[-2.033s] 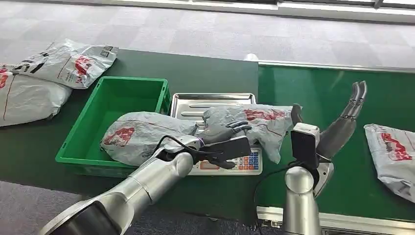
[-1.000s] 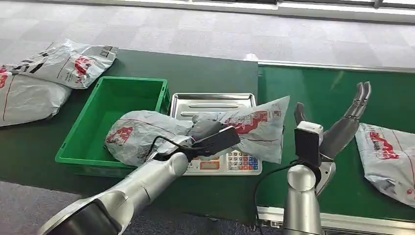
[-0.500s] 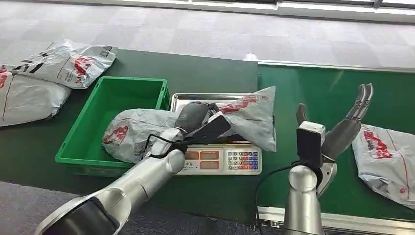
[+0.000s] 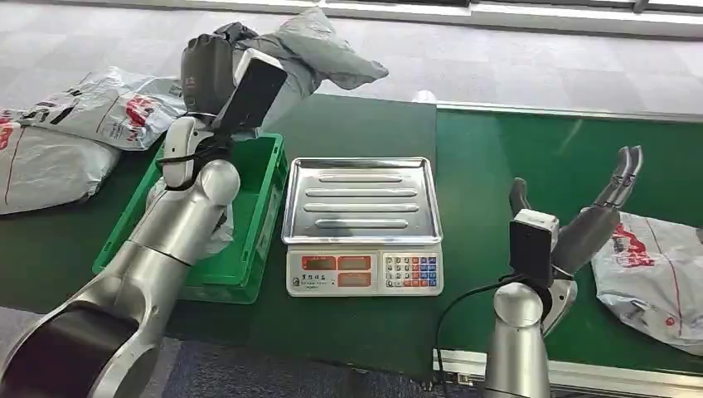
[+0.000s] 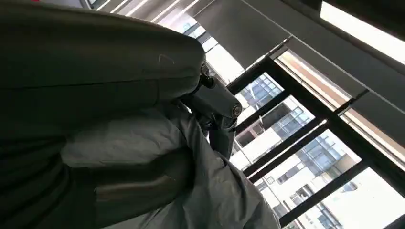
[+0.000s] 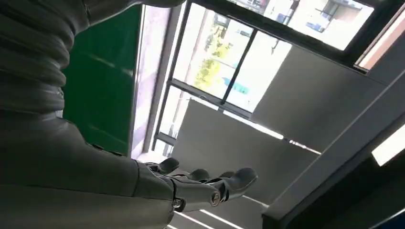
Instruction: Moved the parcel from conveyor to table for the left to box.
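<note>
My left hand (image 4: 217,70) is raised high and grips a grey parcel (image 4: 319,51) above the far end of the green bin (image 4: 269,207). The left wrist view has the parcel's grey plastic (image 5: 224,195) bunched against that hand (image 5: 95,71). Another grey parcel (image 4: 219,236) lies in the bin, mostly hidden behind my left arm. My right hand (image 4: 598,211) hovers over the green conveyor (image 4: 530,157), fingers spread and pointing up, holding nothing; its fingers (image 6: 205,183) are apart in the right wrist view. A further parcel (image 4: 655,269) lies on the belt just right of it.
A scale with a bare steel tray (image 4: 358,199) stands between the bin and the conveyor. Two parcels (image 4: 116,104) (image 4: 41,166) lie on the dark green table at the far left. The table's near edge runs below the bin and scale.
My left hand has lifted the parcel off the scale tray and swung it up and left, above the bin. The belt parcel has drifted left a little; my right hand edged right.
</note>
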`<state>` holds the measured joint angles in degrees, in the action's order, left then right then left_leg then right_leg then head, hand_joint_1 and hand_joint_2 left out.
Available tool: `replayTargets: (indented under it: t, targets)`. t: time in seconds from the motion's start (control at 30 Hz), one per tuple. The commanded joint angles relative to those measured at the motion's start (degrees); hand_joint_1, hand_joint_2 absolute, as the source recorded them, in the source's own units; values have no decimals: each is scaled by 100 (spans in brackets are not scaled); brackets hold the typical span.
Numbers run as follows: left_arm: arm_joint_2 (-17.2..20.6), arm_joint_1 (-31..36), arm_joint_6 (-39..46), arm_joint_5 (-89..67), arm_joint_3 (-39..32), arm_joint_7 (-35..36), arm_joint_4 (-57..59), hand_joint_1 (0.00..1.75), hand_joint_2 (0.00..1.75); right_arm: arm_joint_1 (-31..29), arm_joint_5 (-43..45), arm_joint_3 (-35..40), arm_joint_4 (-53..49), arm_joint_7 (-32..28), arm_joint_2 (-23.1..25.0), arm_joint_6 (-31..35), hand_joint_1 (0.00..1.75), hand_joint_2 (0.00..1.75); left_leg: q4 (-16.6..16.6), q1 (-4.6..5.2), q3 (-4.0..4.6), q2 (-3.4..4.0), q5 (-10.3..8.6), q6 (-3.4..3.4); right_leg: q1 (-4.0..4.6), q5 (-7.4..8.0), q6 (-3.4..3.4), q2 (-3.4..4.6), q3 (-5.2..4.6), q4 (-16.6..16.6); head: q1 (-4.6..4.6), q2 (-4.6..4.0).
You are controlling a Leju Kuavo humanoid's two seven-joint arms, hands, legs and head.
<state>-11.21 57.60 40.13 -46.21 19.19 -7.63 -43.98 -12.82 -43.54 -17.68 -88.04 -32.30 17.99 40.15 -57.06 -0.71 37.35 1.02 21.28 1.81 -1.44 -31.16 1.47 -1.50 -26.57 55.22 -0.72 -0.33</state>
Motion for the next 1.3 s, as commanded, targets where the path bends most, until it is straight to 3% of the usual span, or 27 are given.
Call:
replayTargets:
  t: [0.03,0.17,0.4,0.5,0.63,0.9,1.3]
  targets:
    - [163,247,-13,-181,-973,-41,-542,175,175,11,-2,-145,58,-42,201,-15,0,175,-8,-5,10,6,1,-7,7,2,-16,27,-16,10,0,0]
    - [347,378,-13,-220,-1239,-65,-598,175,175,1,76,-176,153,-159,201,-15,0,175,-9,-3,11,16,4,-5,6,2,-15,38,-16,13,0,0]
    - [711,393,-13,-3662,-1927,962,-443,175,175,-36,91,-118,303,-228,201,-15,0,175,-4,-2,2,19,3,-1,6,2,-13,37,-7,11,-2,0]
    - [1035,510,-13,-4379,-1789,1381,110,175,175,-12,100,-71,294,-195,201,-15,0,175,-3,-6,0,19,2,-3,10,5,-17,42,-6,9,0,0]
    - [1487,676,-13,-4379,-892,2223,911,175,175,21,84,-45,257,-146,201,-15,0,175,-1,-6,1,12,-2,-3,10,4,-19,36,-8,10,0,0]
    - [1428,716,-13,-4379,-761,2615,1623,175,175,55,18,-87,119,-21,201,-15,0,175,-4,-8,8,-4,-4,1,3,-2,-10,7,-10,8,0,0]
    - [1407,707,-13,-4358,-796,2618,1622,175,175,62,13,-83,111,-13,201,-15,0,175,-10,-12,16,-3,-4,3,6,1,-11,12,-16,8,-2,0]
